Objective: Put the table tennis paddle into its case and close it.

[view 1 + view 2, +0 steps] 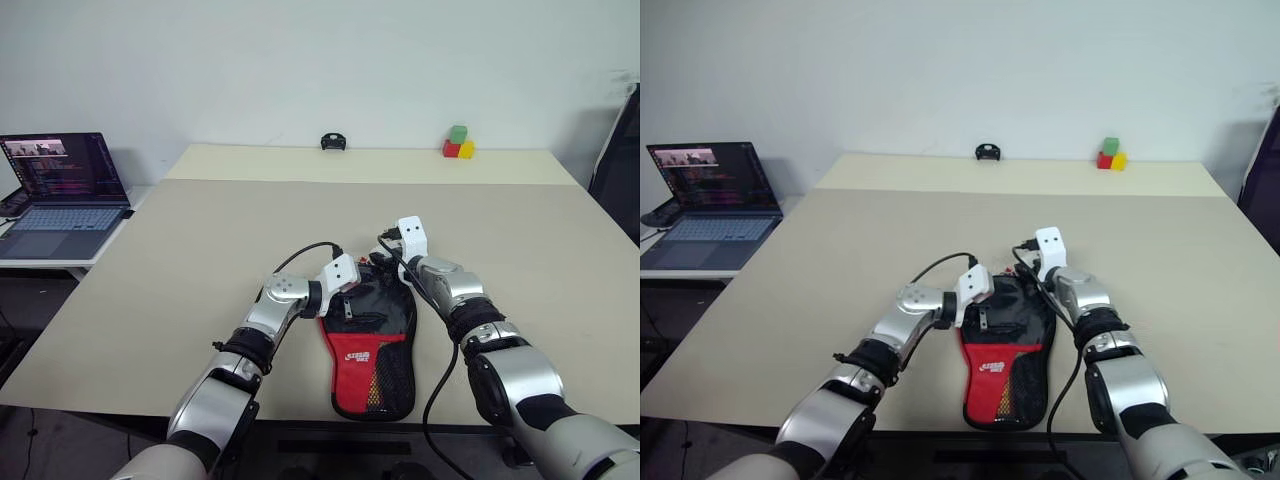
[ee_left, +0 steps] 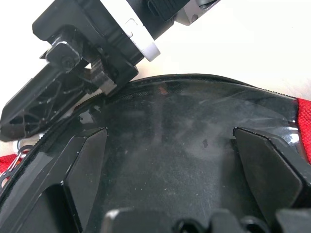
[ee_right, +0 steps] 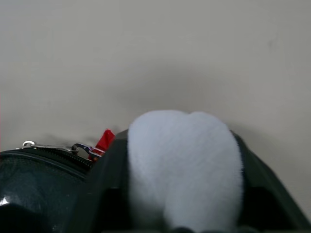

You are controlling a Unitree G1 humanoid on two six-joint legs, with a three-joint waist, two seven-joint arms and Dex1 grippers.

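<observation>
Left eye view, from nine o'clock to three o'clock: a laptop (image 1: 62, 190) sits open on a side desk beside the counter (image 1: 150, 290). At the far edge of the counter lie a small black object (image 1: 334, 142) near twelve o'clock and a cluster of red, green and yellow blocks (image 1: 458, 144) toward one o'clock. The case (image 1: 370, 345) lies flat near the six o'clock edge, black rounded part away from the robot, red narrow end with white lettering toward it. The left claw (image 2: 170, 145) rests over the black rounded part from the nine o'clock side, its fingers (image 2: 272, 160) spread wide on the glossy surface. The right claw (image 1: 385, 262) sits at the twelve o'clock rim of the case, by the zip; I cannot tell whether it is closed on anything. The paddle itself cannot be made out.
</observation>
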